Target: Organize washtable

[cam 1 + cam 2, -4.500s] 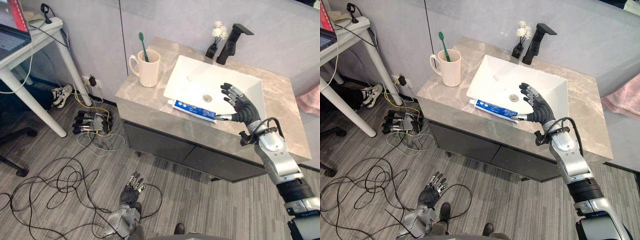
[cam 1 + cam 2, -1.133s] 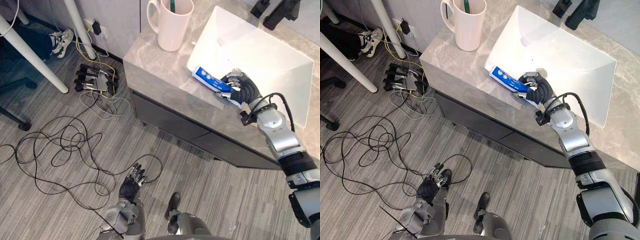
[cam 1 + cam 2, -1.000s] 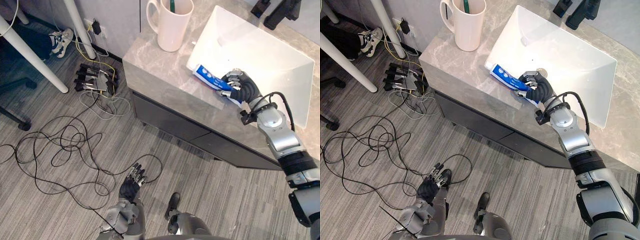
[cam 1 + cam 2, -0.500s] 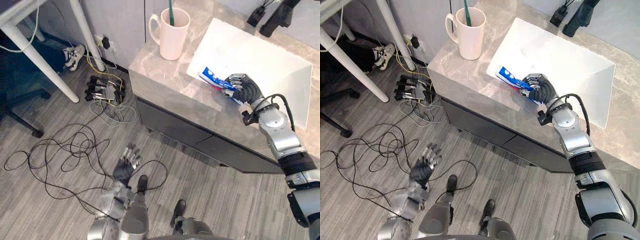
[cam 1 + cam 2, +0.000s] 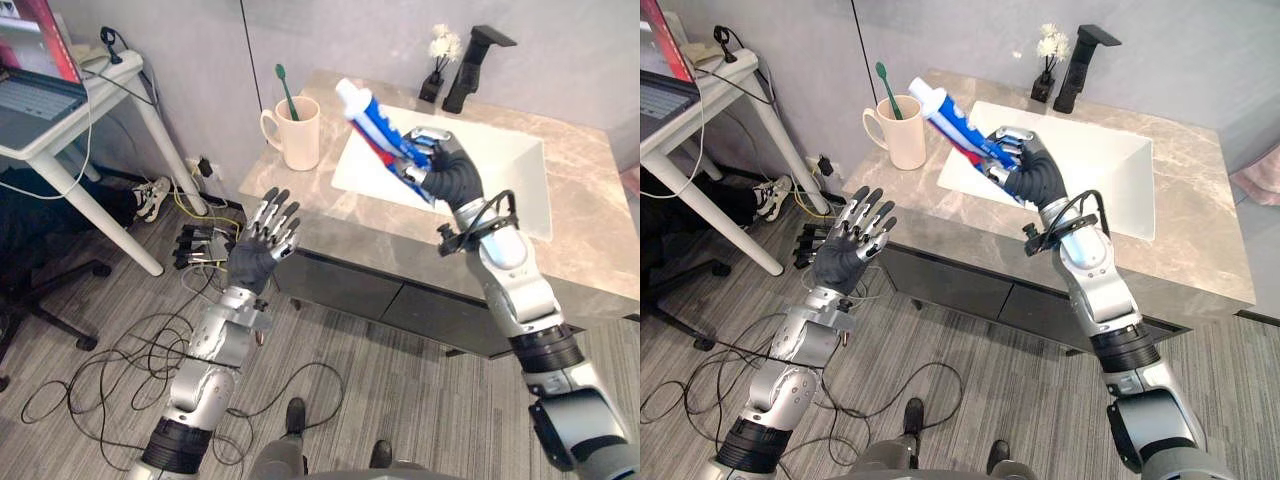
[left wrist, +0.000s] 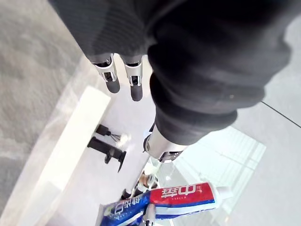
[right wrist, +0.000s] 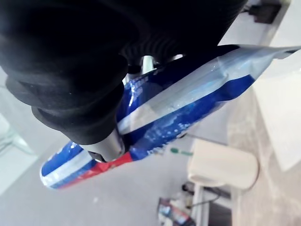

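Over the sink's front left corner: a blue, white and red toothpaste tube (image 5: 377, 128) is up in the air, clear of the counter, its white cap end tilted up towards the mug.
Right hand: the right hand (image 5: 447, 176) has its fingers and thumb wrapped round the tube's lower, flat end.
Left hand: the left hand (image 5: 262, 243) is raised beside the counter's front left corner, with its fingers straight and fanned apart, touching nothing.
Countertop: a grey marbled stone countertop (image 5: 585, 235) carries a white rectangular basin (image 5: 505, 165); on its left end stands a cream ceramic mug (image 5: 298, 137) with a green toothbrush (image 5: 285, 90) upright in it.
Back edge: a black angular tap (image 5: 472, 62) stands behind the basin, and just beside it a small dark vase (image 5: 437, 68) of white flowers.
Far left: a white desk (image 5: 70, 125) holds an open laptop (image 5: 35, 92).
Left wrist view: its straight fingers (image 6: 109, 76) point towards the basin and the tap; beyond them is the tube, cap outward.
Right wrist view: the thumb (image 7: 106, 144) lies pressed across the tube's middle, with the mug and toothbrush beyond it.
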`<state>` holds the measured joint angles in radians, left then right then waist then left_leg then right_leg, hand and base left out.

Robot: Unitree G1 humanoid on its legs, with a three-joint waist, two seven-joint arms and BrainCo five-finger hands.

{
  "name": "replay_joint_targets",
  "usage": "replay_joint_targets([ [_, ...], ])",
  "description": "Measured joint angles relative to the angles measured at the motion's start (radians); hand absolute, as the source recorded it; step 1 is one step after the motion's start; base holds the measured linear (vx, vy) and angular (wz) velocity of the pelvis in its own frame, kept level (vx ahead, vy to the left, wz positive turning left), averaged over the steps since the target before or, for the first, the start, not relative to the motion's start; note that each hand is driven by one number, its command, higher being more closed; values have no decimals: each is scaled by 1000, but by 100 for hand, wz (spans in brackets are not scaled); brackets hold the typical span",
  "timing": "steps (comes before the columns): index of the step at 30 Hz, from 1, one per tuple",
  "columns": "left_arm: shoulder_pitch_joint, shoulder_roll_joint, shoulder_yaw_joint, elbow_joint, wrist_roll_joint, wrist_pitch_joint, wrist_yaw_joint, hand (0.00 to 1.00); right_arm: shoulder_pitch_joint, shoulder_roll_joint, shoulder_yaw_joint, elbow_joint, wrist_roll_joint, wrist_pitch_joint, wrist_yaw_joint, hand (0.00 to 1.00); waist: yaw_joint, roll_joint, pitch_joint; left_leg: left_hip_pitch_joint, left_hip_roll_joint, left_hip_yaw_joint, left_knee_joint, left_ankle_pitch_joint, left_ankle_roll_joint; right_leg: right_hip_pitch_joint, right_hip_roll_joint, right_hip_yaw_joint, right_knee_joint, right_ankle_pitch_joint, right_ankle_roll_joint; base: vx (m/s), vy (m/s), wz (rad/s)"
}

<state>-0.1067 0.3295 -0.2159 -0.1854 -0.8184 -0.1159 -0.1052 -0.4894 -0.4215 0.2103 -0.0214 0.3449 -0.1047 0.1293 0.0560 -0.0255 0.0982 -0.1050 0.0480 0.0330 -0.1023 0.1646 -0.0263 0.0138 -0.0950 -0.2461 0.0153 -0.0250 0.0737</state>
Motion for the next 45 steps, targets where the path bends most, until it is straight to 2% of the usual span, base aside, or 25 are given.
replay_joint_targets([
  [8,-1,12,-64,43,-72,32,-1,0,92,26,3,-38,6,4,41,100,-19,5,-35,0,-8,-1,0,3,0,0,-8,1,-2,1,2,-9,1,0],
  [12,-2,13,-87,43,-76,33,-3,0,127,34,3,-45,-3,4,50,100,-24,11,-52,-1,-14,-5,0,3,1,1,-14,0,-2,3,4,1,5,2],
  [17,-4,12,-112,64,-76,48,-5,0,175,60,3,-45,-26,6,51,100,-45,13,-53,-5,-19,-28,0,8,4,11,-15,-26,-3,1,6,-14,3,15],
  [28,-40,6,-178,72,-83,64,-5,0,243,111,18,-45,-62,26,52,100,-40,24,-72,-22,-33,-92,0,19,9,35,-19,-91,-13,-2,10,4,-8,18],
  [45,-48,-13,-183,72,-92,69,-5,0,376,169,81,9,-83,45,115,100,-45,22,-73,-22,-40,-89,0,18,9,31,-29,-90,-10,-7,5,0,-1,0],
])
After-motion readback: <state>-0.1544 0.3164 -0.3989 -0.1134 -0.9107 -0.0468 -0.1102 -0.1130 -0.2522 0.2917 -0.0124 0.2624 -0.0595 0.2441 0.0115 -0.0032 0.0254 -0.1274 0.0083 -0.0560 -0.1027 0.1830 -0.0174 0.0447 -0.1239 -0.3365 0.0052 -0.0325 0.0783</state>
